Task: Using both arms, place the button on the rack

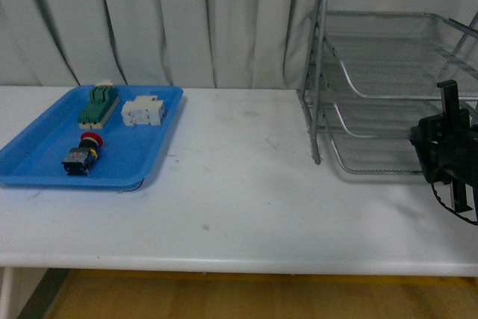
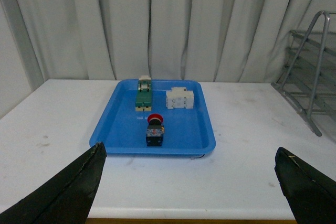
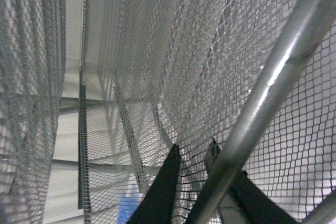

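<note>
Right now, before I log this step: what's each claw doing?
Left claw: open, empty.
Right claw: at the rack mesh; grip cannot be told.

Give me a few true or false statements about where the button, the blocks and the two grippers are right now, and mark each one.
1. The button lies in the blue tray. True.
2. The left gripper is holding the button. False: its jaws are open and empty, short of the tray.
3. The rack stands on the right part of the table, apart from the tray. True.
4. The white block sits on the rack's top tier. False: it is in the blue tray, beside the green-topped block.
5. The right gripper is up against the rack's mesh. True.
</note>
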Tool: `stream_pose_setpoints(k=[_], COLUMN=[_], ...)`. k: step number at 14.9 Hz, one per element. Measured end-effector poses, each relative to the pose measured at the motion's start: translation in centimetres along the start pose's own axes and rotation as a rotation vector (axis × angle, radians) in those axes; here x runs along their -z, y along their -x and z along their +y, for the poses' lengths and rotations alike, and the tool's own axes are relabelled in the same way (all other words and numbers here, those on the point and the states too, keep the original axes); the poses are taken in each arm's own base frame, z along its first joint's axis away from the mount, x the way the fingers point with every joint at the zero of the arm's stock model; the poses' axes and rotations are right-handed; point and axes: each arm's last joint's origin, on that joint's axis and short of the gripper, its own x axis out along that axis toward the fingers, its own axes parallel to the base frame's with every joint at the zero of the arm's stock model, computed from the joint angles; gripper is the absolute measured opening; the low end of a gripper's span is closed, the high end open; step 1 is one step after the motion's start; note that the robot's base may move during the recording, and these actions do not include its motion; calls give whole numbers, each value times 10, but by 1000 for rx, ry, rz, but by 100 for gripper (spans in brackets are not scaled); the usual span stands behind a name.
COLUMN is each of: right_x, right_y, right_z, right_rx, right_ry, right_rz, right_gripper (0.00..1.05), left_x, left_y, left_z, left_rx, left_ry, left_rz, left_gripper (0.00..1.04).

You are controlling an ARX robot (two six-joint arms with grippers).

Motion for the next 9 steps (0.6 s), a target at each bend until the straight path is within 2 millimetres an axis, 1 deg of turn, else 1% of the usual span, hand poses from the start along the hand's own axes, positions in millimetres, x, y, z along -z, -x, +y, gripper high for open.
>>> stream_pose_setpoints(k=[1,2,3,5,6,9], right_x=[2,3,4,3,4,2], right_y=[12,23,34,71,116,123], right_z=[-1,-5,-9,-21,-36,-36], right_rx=[-15,-18,-21,-19,17,19], right_ry=[-56,-114,-127,-143,-150,-151], right_rz=[2,6,9,13,24,22], right_gripper=[6,4,4,3,3,3], left_x=[0,0,0,0,0,0], left_y=[0,0,0,0,0,0], left_z=[0,0,0,0,0,0], left_rx=[0,0,0,0,0,0], left_ry=[0,0,0,0,0,0], left_rz=[0,0,0,0,0,0], left_gripper=[98,98,98,98,98,98])
